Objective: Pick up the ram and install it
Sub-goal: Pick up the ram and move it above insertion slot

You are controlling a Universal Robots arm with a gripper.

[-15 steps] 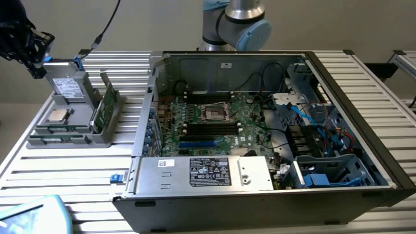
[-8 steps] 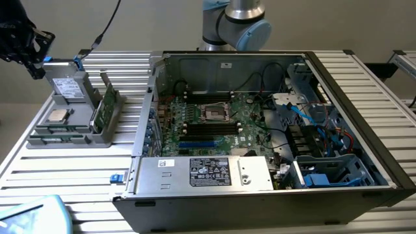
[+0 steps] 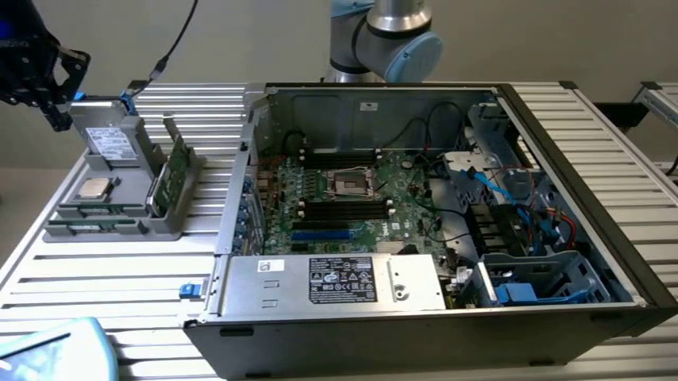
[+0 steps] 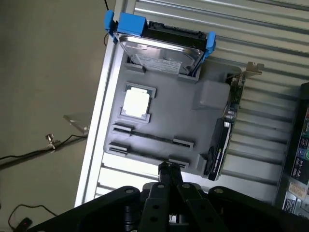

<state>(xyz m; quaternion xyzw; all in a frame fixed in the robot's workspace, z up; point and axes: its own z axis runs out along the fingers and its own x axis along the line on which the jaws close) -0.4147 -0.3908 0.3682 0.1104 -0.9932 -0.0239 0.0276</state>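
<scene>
Ram (image 4: pixel 152 137) stood edgewise in tray (image 4: pixel 183 121) slot, likely keeping its top edge graspable | gripper (image 4: pixel 167 170) above tray, jaws pressed together, empty | case (image 3: pixel 317 111) lay open.

I've got the exterior cam high, angled down across the case (image 3: pixel 424 345), tray (image 3: pixel 159 228) on the exterior view's left. Wrist cam looks down past the gripper (image 4: pixel 167 166), close over that tray. Tray's the overlap.

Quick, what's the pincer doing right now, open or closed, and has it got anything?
Pincer: closed, holding nothing, above the tray.
</scene>
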